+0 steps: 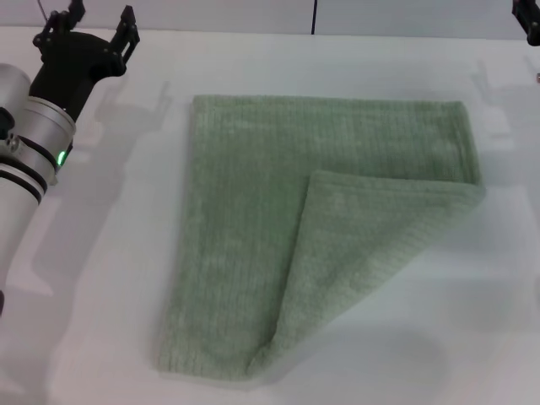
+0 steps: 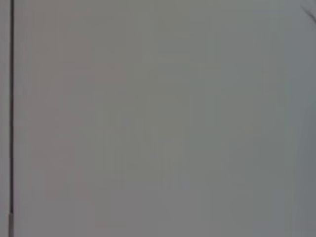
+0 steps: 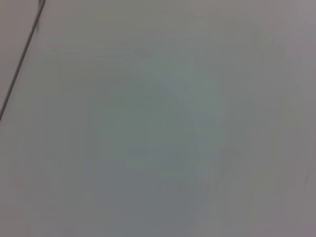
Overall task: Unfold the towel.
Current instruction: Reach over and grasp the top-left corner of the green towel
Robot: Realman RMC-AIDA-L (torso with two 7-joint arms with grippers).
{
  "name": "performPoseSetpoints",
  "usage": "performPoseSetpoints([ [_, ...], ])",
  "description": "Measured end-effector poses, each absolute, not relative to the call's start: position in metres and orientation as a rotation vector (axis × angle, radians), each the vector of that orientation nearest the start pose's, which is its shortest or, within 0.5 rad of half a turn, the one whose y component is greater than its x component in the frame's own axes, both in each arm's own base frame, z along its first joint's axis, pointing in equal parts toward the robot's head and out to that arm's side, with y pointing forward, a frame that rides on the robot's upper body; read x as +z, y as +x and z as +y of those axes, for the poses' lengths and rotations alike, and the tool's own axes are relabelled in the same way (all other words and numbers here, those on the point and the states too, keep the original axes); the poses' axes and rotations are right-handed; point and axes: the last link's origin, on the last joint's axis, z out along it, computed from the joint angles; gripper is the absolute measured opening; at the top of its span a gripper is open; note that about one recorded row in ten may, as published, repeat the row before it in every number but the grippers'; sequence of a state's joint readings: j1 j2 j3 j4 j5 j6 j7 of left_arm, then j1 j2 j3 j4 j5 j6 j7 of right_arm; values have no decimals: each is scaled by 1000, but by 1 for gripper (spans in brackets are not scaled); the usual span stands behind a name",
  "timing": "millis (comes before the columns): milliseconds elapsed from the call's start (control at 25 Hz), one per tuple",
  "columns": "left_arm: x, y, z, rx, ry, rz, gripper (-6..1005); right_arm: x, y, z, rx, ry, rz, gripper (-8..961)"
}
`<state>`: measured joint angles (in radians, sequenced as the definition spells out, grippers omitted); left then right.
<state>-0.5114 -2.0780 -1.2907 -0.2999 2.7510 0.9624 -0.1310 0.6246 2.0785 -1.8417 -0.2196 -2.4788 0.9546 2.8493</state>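
The pale sage-green towel (image 1: 253, 228) lies flat on the white table in the head view. Its near right corner is folded over diagonally, and that flap (image 1: 363, 253) rests on top of the cloth with its tip near the middle. My left gripper (image 1: 99, 25) hovers at the far left, well clear of the towel, open with nothing between its fingers. Only a dark sliver of my right gripper (image 1: 530, 21) shows at the far right edge. Both wrist views show only plain grey surface.
The white table (image 1: 472, 321) spreads around the towel on every side. A grey wall with a dark vertical seam (image 1: 314, 15) runs along the back edge.
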Motion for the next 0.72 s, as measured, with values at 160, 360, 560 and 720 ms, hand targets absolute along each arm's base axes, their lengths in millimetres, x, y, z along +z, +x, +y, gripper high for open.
performPoseSetpoints([
  [160, -14, -283, 385, -697, -1676, -482, 677, 12, 283, 411, 428, -1521, 272, 807],
  [360, -15, -282, 386, -713, -1675, -499, 609, 12, 284, 410, 429, -1515, 276, 807],
  [560, -20, -281, 384, -750, -1705, -556, 379, 13, 286, 409, 426, -1513, 280, 807],
  [720, -32, -275, 385, -803, -1766, -660, 188, 13, 288, 408, 423, -1512, 283, 807],
])
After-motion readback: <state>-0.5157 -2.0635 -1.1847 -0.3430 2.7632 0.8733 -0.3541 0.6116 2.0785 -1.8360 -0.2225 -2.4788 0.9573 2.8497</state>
